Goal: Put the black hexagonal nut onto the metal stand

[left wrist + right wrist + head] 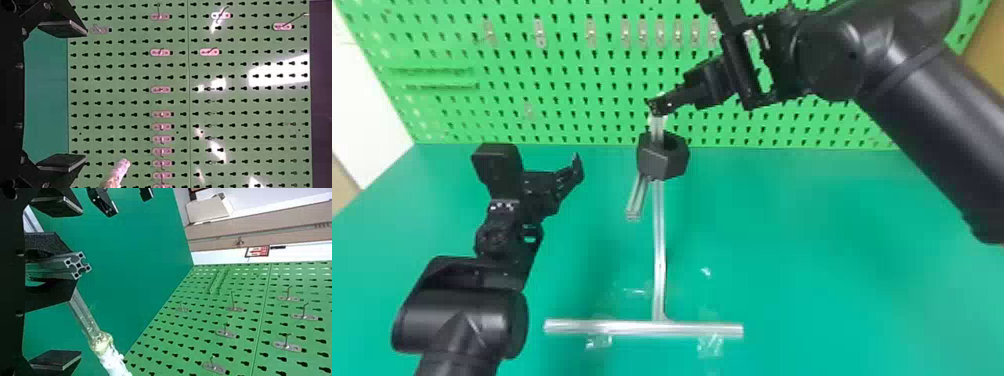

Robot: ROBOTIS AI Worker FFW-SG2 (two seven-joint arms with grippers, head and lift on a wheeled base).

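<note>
The right gripper [684, 55] stands above and behind the nut in the head view, coming from the upper right. The black hexagonal nut [659, 162] is around the upper part of the metal stand [659, 240]. In the right wrist view, the right gripper [81, 282] has its fingers wide apart on either side of the nut [55, 293], with a gap to each. The stand's profiled end [78, 265] pokes out through the nut's hole. The left gripper [547, 160] is parked open and empty left of the stand; the left gripper [86, 95] has nothing between its fingers.
A green pegboard [557, 70] with metal hooks rises behind the green table [797, 280]. The stand's crossbar [612, 327] lies near the front, beside bits of clear tape [709, 345]. A slanting metal branch [638, 197] extends below the nut.
</note>
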